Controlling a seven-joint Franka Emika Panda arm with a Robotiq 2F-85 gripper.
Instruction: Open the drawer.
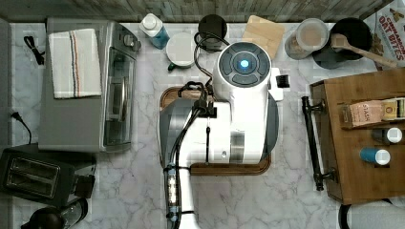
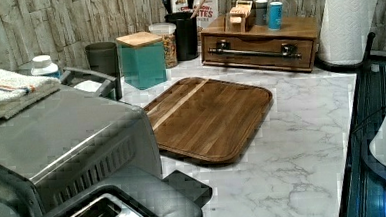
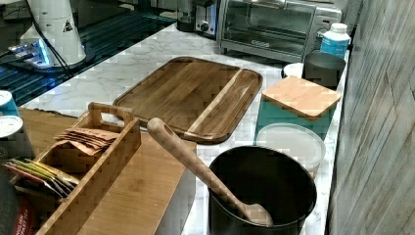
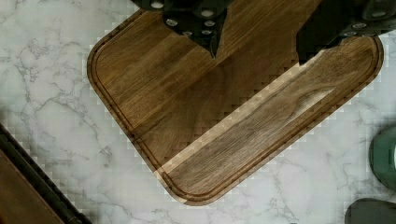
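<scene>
The drawer (image 2: 258, 46) is a wide brown wooden front in a cabinet box (image 1: 367, 171) at the top view's right. It sits flush in the box, with a long black bar handle (image 1: 313, 143) across it. The handle (image 4: 37, 182) also crosses a corner of the wrist view. My gripper (image 4: 259, 53) hangs open above the dark wooden tray (image 4: 224, 116), with nothing between its black fingers (image 4: 210, 32). In the top view the white arm (image 1: 239, 119) hovers over that tray, to the left of the handle and apart from it.
A tea-bag caddy (image 1: 370, 113) and small jars (image 1: 377, 155) stand on the cabinet. A black pot with a wooden spoon (image 3: 195, 166), a teal canister with a wood lid (image 2: 142, 58) and a toaster oven (image 1: 81, 86) line the counter. A paper-towel roll (image 2: 349, 17) stands beside the cabinet.
</scene>
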